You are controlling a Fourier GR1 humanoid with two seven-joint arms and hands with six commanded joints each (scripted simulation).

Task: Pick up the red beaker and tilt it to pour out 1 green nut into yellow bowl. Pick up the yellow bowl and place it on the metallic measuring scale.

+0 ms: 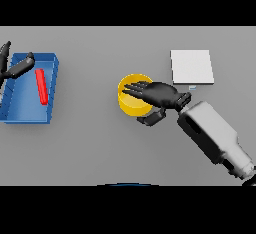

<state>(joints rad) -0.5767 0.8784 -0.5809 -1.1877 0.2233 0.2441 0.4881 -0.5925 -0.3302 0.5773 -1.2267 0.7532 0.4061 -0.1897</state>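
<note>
The yellow bowl point(131, 102) stands on the grey table at the middle. My right hand point(162, 95) reaches in from the right, its straight fingers spread over the bowl's top and its thumb point(151, 119) just outside the bowl's lower right rim. The hand hides part of the inside of the bowl. The red beaker point(41, 86) lies on its side in a blue tray point(27, 115) at the left. The metallic scale point(192, 66), a pale square plate, sits at the back right, just beyond my right wrist. My left hand point(19, 68) hovers open over the tray's back left corner. No green nut shows.
The blue tray takes up the table's left edge. My right forearm point(215, 138) crosses the lower right of the table.
</note>
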